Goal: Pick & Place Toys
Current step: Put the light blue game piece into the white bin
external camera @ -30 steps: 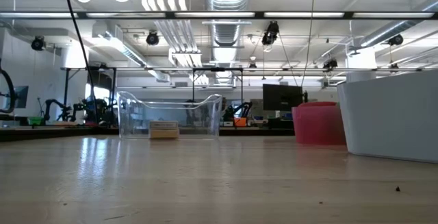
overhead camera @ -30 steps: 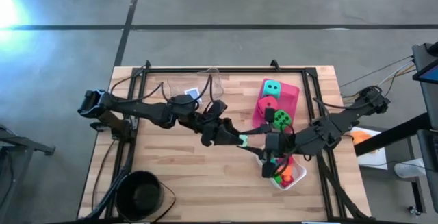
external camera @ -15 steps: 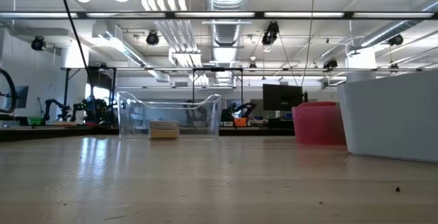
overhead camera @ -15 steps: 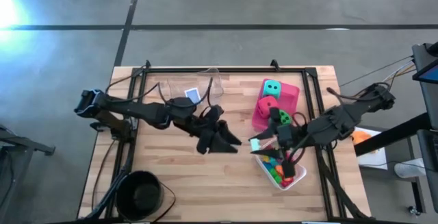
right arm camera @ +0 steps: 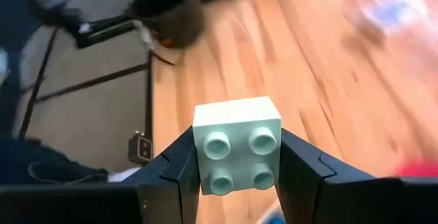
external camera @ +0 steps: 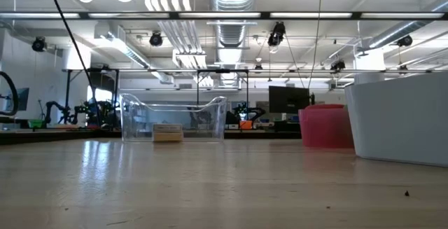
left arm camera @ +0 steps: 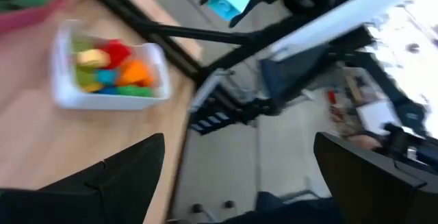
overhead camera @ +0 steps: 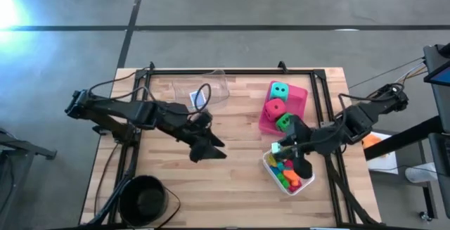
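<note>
A pale teal brick (right arm camera: 237, 144) is clamped between the fingers of the right claw (overhead camera: 280, 148), which hangs over the far left end of the white tray (overhead camera: 306, 181) already holding bricks. The brick is best brought squarely over the tray and lowered close to the pile before it is let go, so that it cannot bounce out onto the desk (overhead camera: 232, 188). The left claw (overhead camera: 211, 148), spread wide and empty, is held over mid-desk and should be kept clear of the tray.

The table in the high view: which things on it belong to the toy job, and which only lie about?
Belong to the job:
- pale teal brick, held in the right gripper
- bricks
- teal die, red die, green die
- blue card box
- pink tray, white tray, clear tray

Only lying about:
- black bowl
</note>
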Controlling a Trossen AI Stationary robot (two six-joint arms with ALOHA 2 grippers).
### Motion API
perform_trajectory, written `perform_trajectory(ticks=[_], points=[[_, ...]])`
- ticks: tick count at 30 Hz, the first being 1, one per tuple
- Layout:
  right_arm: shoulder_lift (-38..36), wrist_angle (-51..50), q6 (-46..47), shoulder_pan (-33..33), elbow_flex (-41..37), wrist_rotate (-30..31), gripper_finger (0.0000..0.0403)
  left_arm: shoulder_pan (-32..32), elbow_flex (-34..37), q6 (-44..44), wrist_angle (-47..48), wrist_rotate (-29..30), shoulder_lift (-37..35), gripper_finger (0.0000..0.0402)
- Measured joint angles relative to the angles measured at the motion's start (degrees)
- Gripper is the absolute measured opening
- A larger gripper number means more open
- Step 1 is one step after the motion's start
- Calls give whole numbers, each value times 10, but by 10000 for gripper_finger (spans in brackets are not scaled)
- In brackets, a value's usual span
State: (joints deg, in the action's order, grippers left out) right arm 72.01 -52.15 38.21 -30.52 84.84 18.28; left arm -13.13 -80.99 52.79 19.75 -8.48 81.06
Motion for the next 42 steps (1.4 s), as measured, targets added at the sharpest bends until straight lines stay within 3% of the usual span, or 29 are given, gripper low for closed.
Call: perform_trajectory(ticks=[4,9,15,27,33,42], points=[[0,-78,131,0,-7,13,132,-5,1,-5,66,43,-36,380],[-2,-185,264,-2,-27,3,132,-13,21,-34,73,78,-84,380],[-9,-195,337,-6,-93,-59,132,-16,68,-35,71,104,-150,380],[-25,-56,409,-12,-269,-134,132,-31,218,-14,-38,135,-258,380],[-25,28,435,-12,-332,-138,132,-31,291,-3,-109,135,-295,380],[-24,97,486,-12,-405,-143,132,-31,322,-31,-147,141,-315,380]])
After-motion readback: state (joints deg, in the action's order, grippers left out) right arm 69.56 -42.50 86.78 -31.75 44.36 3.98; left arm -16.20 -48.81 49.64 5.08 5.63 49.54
